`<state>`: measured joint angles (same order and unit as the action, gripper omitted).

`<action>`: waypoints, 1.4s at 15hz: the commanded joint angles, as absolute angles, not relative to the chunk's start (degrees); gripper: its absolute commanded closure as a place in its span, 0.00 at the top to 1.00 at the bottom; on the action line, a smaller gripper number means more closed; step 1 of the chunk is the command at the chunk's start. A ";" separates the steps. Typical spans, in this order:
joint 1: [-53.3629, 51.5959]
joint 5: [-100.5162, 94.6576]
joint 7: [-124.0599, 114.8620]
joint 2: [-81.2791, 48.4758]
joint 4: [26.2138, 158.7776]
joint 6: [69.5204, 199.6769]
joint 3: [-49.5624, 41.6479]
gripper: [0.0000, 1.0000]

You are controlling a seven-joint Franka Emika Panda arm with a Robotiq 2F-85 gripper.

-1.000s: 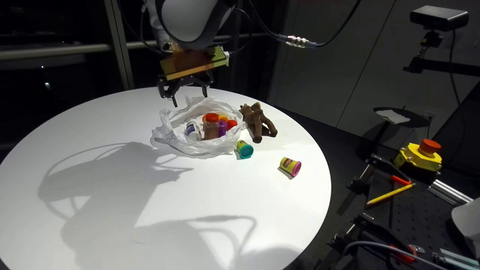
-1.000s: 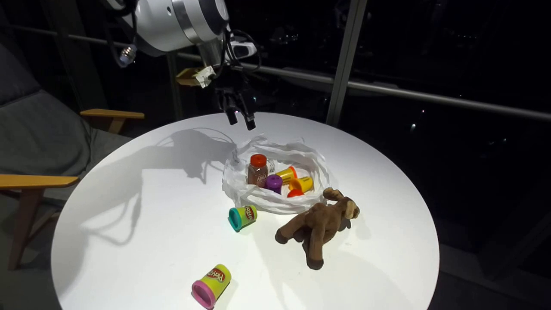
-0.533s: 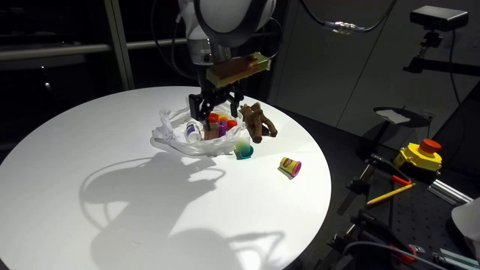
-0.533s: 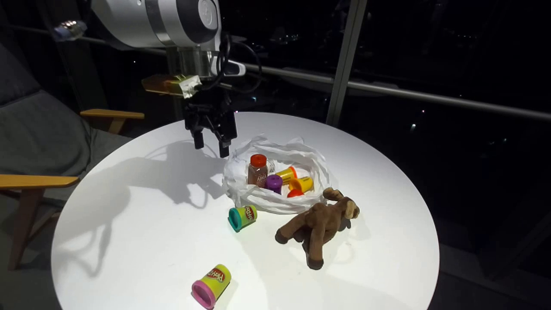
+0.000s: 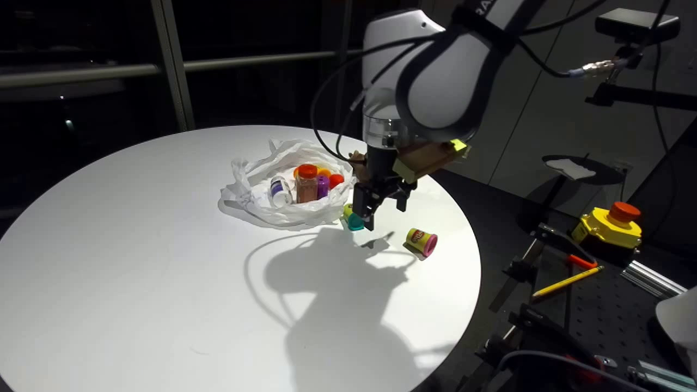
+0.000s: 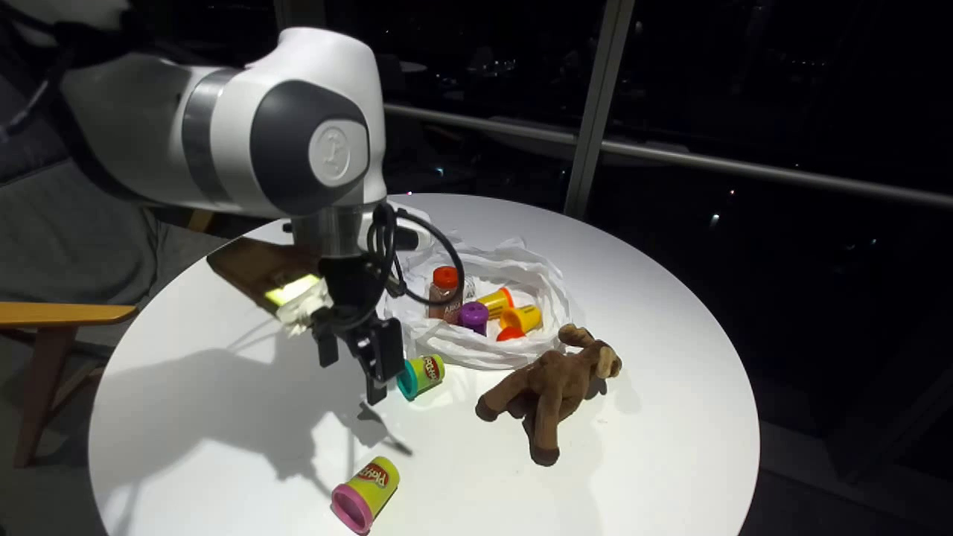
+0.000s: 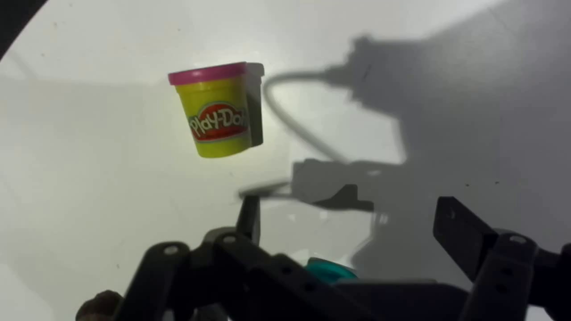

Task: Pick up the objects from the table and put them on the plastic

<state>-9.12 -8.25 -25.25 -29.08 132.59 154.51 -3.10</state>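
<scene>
The open gripper (image 5: 385, 216) hangs above the table with nothing between its fingers, between two yellow cans. A pink-lidded can (image 7: 218, 116) lies on its side, ahead of the fingertips in the wrist view. The teal-lidded can (image 6: 426, 372) rests against the bag's edge, partly hidden by the gripper in the wrist view. A brown plush animal (image 6: 551, 387) lies beside the bag, mostly behind the arm in an exterior view. The wrinkled white plastic (image 6: 447, 350) holds a red-brown jar (image 5: 307, 188), a purple container (image 6: 473, 316), yellow-orange cylinders (image 6: 521, 318) and a blue-white bottle (image 5: 280, 191).
The round white table (image 5: 163, 305) bears everything. Past its edge stand a dark bench with a yellow stop-button box (image 5: 607, 228) and a camera on a stand (image 5: 637, 26). A grey armchair (image 6: 67, 313) with wooden arms stands close to the rim.
The open gripper has come down and across from above the bag's far side, past the bag, to near the two cans. The objects have stayed put.
</scene>
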 commanded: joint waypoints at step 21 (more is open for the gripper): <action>-9.59 0.75 -21.49 -35.38 125.47 162.84 -4.58 1.00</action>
